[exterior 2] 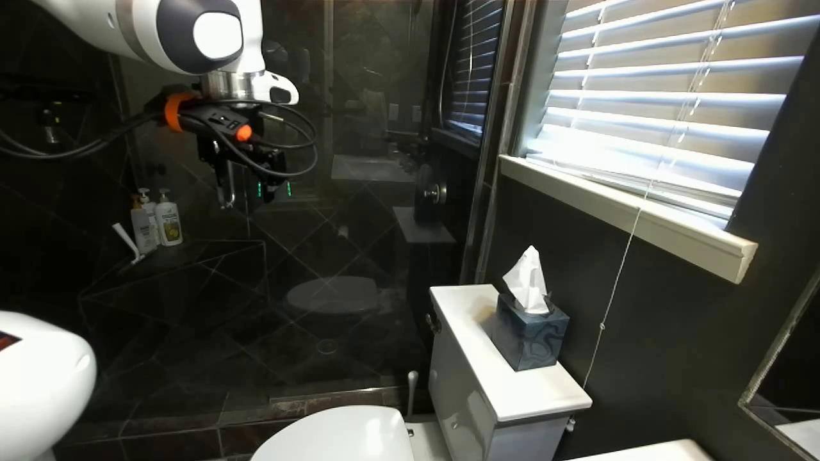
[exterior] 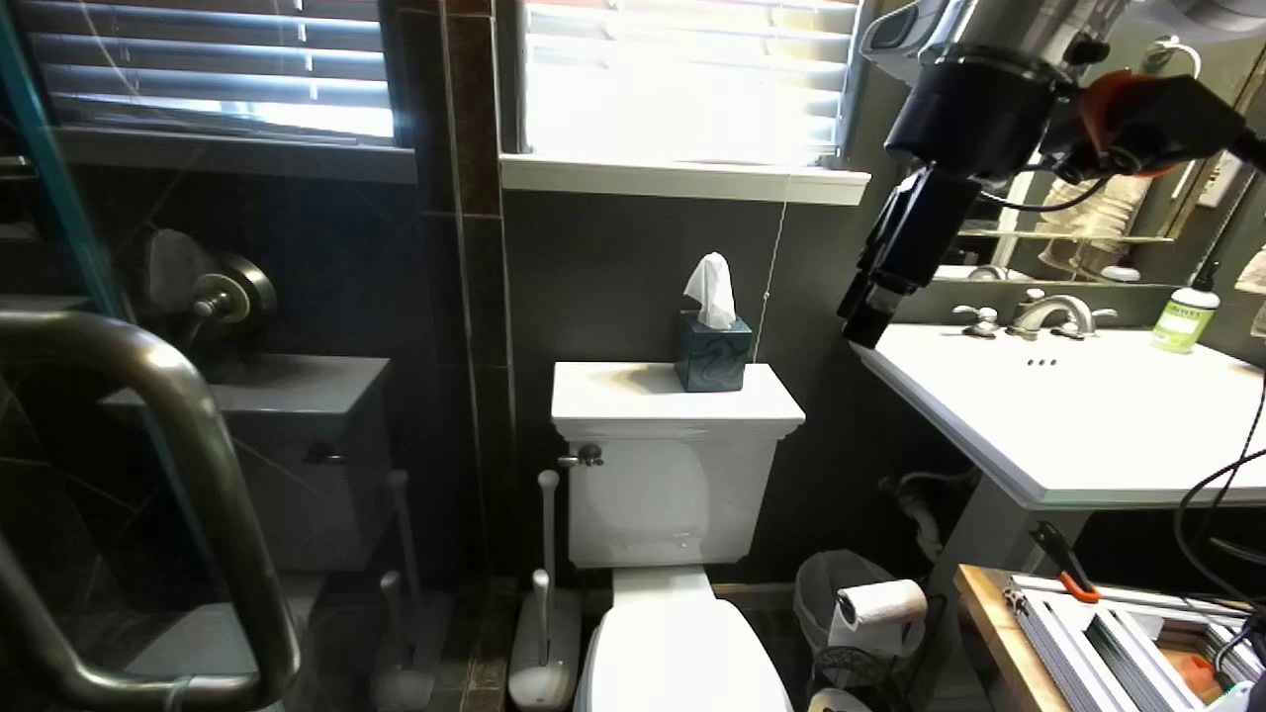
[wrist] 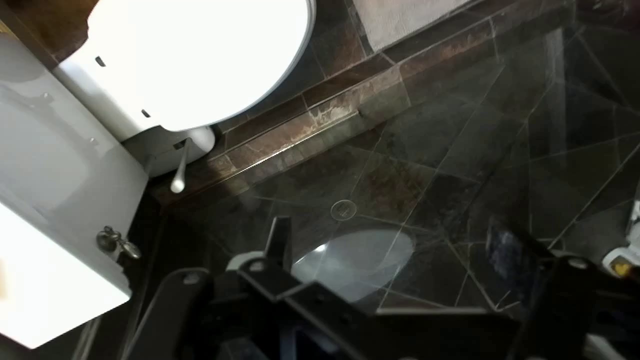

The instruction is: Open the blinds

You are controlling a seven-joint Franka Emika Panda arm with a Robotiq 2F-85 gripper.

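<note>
White slatted blinds (exterior: 692,74) hang in the window above the toilet and also show in an exterior view (exterior 2: 666,102). Their slats are lowered to near the sill, with light between them. A thin pull cord (exterior: 774,262) hangs past the sill and behind the tank; it also shows in an exterior view (exterior 2: 618,282), with a small white tassel (exterior 2: 570,424) low beside the tank. My gripper (exterior: 868,318) points down, away from the cord and blinds; it also shows in an exterior view (exterior 2: 248,197). In the wrist view its fingers (wrist: 392,237) are wide apart with nothing between them.
A tissue box (exterior: 714,351) stands on the toilet tank (exterior: 633,391), near the cord. A sink (exterior: 1078,415) with a faucet and soap bottle is at one side. A glass shower wall with a metal handle (exterior: 208,475) stands opposite. The window sill (exterior 2: 615,211) juts out below the blinds.
</note>
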